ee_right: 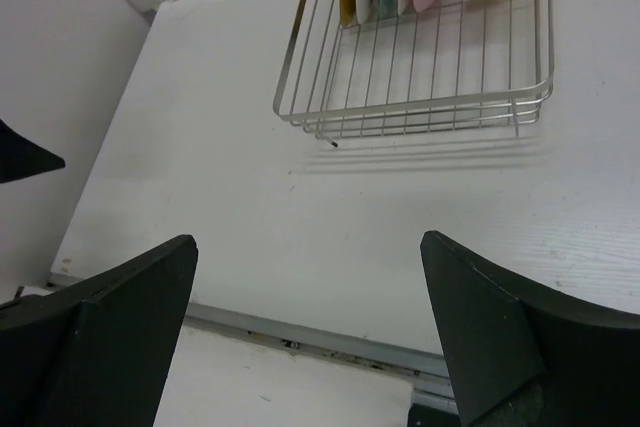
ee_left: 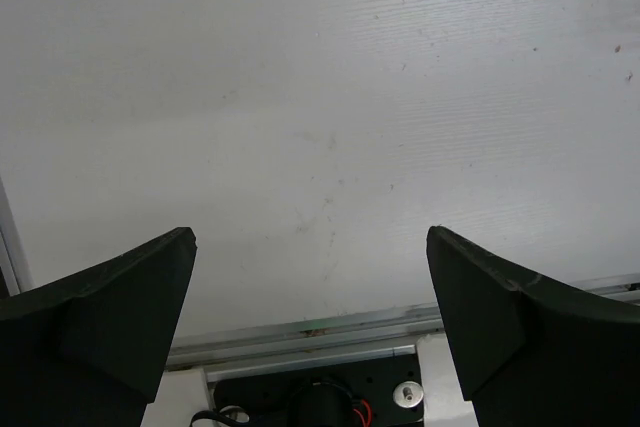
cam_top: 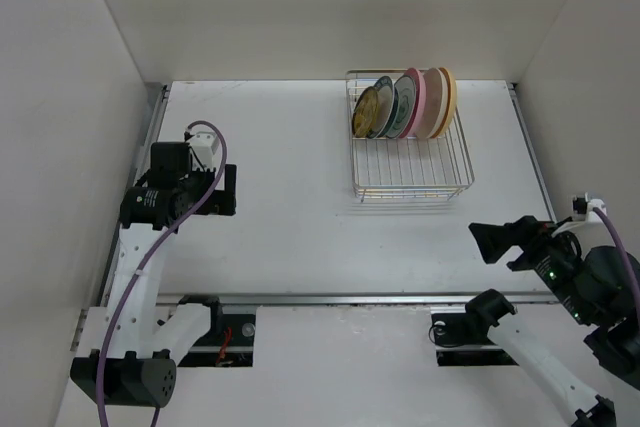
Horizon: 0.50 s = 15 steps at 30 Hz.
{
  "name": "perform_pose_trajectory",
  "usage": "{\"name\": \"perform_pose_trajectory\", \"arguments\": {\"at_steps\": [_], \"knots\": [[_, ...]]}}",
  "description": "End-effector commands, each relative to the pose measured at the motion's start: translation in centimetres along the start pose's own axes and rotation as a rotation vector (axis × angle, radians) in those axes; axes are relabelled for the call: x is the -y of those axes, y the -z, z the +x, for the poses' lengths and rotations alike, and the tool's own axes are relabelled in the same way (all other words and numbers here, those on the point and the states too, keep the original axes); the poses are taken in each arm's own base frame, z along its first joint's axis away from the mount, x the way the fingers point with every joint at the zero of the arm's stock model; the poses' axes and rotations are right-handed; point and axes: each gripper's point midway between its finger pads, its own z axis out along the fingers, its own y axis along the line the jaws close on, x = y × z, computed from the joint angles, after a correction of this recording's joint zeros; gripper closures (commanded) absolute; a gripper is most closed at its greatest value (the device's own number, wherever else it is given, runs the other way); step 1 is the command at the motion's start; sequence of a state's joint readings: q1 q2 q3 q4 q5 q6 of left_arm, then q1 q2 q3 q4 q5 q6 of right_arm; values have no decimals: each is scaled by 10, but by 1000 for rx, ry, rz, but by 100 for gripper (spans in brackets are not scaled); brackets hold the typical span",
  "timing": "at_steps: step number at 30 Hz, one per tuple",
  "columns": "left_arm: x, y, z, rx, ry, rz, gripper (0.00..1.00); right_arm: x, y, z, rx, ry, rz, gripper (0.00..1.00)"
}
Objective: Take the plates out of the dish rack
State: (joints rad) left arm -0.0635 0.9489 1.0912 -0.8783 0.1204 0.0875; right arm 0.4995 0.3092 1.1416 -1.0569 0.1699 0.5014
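As progress is judged: nothing is unloaded yet.
Plates: six round coloured plates (cam_top: 405, 105) stood upright in silver wire dish rack (cam_top: 412, 190), toward table (cam_top: 290, 147) far right corner.
Left gripper (ee_left: 310, 232): spread apart, empty.
Right gripper (ee_right: 309, 237): spread apart, empty.

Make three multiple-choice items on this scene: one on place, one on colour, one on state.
1. Where in the dish rack do the plates stand? A far end; B near end; C outside it.
2. Colour of the rightmost plate, seen from above? A teal; B orange-yellow; C black.
3. The left gripper and right gripper are: A shut on plates; B open, empty; C crossed.
Answers: A, the near grid is bare; B, it ends the row; B, both jaws stand wide with nothing held.
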Motion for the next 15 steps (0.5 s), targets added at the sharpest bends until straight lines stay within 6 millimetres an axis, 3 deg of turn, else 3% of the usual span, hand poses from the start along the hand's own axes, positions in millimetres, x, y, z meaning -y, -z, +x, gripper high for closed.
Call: {"name": "perform_pose_trajectory", "arguments": {"at_steps": [1, 6, 12, 15], "knots": [[2, 8, -16, 55, 7, 10, 0, -9, 0, -25, 107, -16, -37, 1], [8, 10, -19, 65, 6, 40, 0, -19, -21, -40, 116, 1, -25, 1], [19, 20, -23, 43, -11, 104, 0, -22, -70, -51, 43, 56, 83, 1], [22, 25, -30, 32, -95, 144, 0, -34, -89, -71, 54, 86, 91, 1]]}}
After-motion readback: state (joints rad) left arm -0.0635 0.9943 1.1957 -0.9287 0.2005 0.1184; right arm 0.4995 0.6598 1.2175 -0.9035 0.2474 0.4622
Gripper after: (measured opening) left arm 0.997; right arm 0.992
